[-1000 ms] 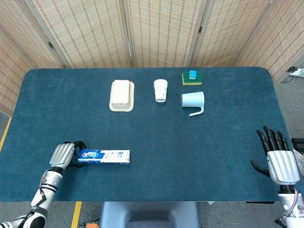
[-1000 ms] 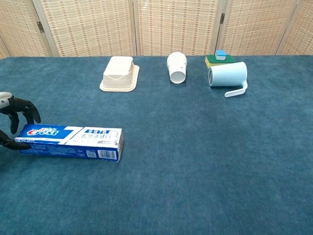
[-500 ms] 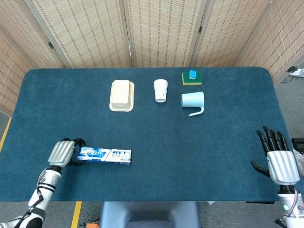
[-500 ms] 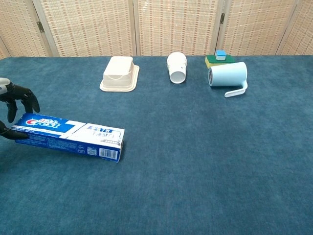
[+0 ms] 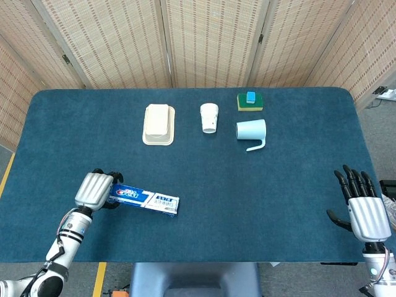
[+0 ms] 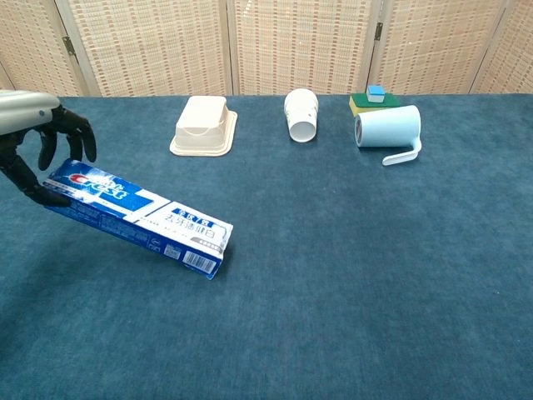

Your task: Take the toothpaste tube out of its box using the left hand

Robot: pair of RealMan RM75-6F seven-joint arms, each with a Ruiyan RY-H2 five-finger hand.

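My left hand [image 5: 94,191] grips one end of the toothpaste box [image 5: 144,198], which slants down to the blue table [image 5: 247,198]. Open cloth lies all around it. Well apart, along the far side, stand the only obstacles: a cream tray [image 5: 159,124], a paper cup [image 5: 209,117], a pale blue mug [image 5: 252,132] and a sponge [image 5: 250,101]. My right hand [image 5: 361,208] hangs spread by the table's right edge.

Head view looks steeply down; chest view low, nearer, sharing the table [image 5: 247,204].
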